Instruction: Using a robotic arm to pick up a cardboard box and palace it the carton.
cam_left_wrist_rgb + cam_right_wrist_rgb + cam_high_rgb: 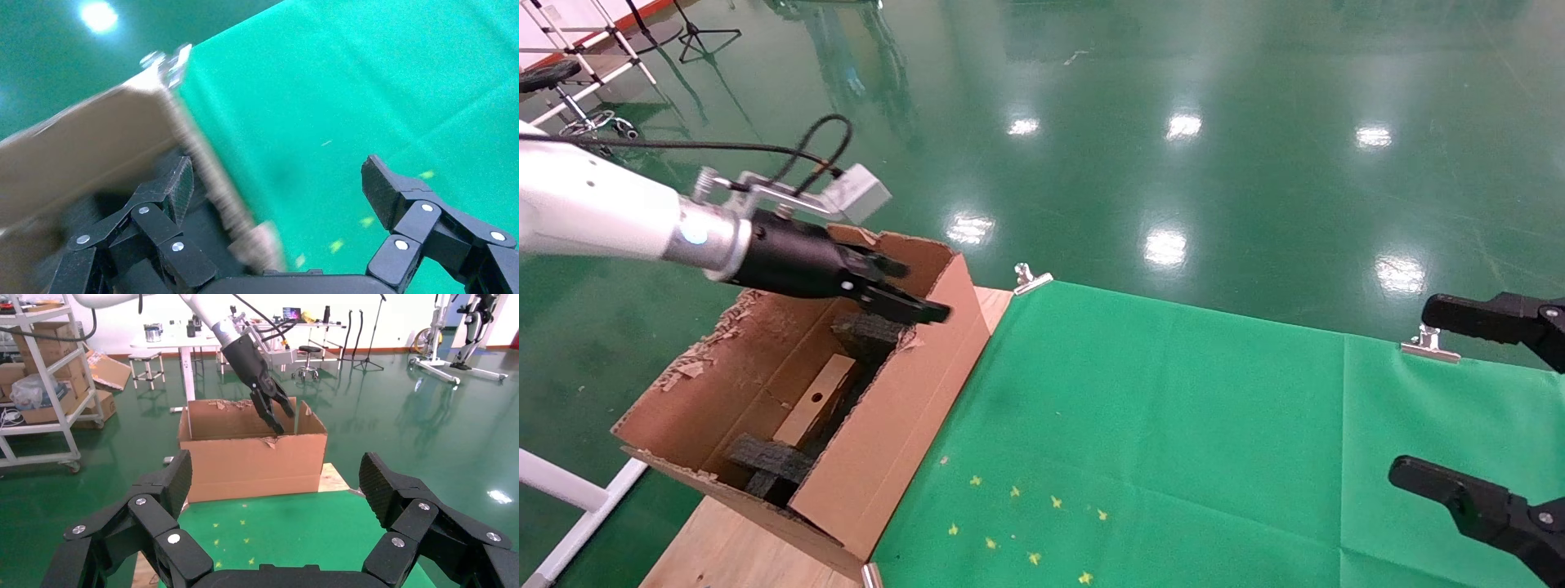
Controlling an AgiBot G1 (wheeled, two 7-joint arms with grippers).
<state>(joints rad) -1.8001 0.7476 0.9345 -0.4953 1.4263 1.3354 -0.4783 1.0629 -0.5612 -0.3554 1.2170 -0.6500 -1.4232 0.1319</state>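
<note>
Over the carton (903, 425), my left gripper (911, 296) hangs wide and empty; the box (815, 400) lies inside between foam blocks (866, 335). Risk: I snag the torn wall pulling out. Right gripper (1459, 400) parked wide over the table (1173, 408).

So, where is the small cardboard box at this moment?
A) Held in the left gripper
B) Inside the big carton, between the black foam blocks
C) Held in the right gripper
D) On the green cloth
B: the small cardboard box lies inside the carton between the foam blocks, while the left gripper above it is open and empty.
</note>
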